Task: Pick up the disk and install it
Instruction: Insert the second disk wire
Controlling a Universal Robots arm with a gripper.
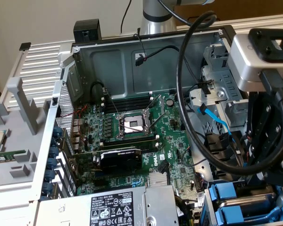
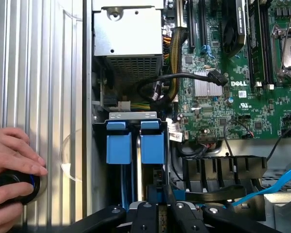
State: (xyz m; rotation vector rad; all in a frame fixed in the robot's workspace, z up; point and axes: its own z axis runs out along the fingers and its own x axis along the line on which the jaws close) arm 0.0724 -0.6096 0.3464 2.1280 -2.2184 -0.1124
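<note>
Exterior view: gripper point(image 1: 268, 157) low over the drive bay point(image 1: 240, 200) in the open computer case point(image 1: 132, 70).

Wrist view: fingers nearly together, apparently pinching the disk point(image 2: 158, 196) on edge, just beside 2 seated blue trays point(image 2: 119, 148); a hand point(image 2: 12, 165) on the outer panel. Install step; square alignment with the slot needed.

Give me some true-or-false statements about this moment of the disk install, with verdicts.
1. The computer case is closed. False: it is open, with the motherboard exposed.
2. Two blue tray handles sit side by side in the drive bay. True.
3. A person's hand rests on the motherboard. False: it rests on ribbed metal beside the case.
4. The processor socket has no cooler on it. True.
</note>
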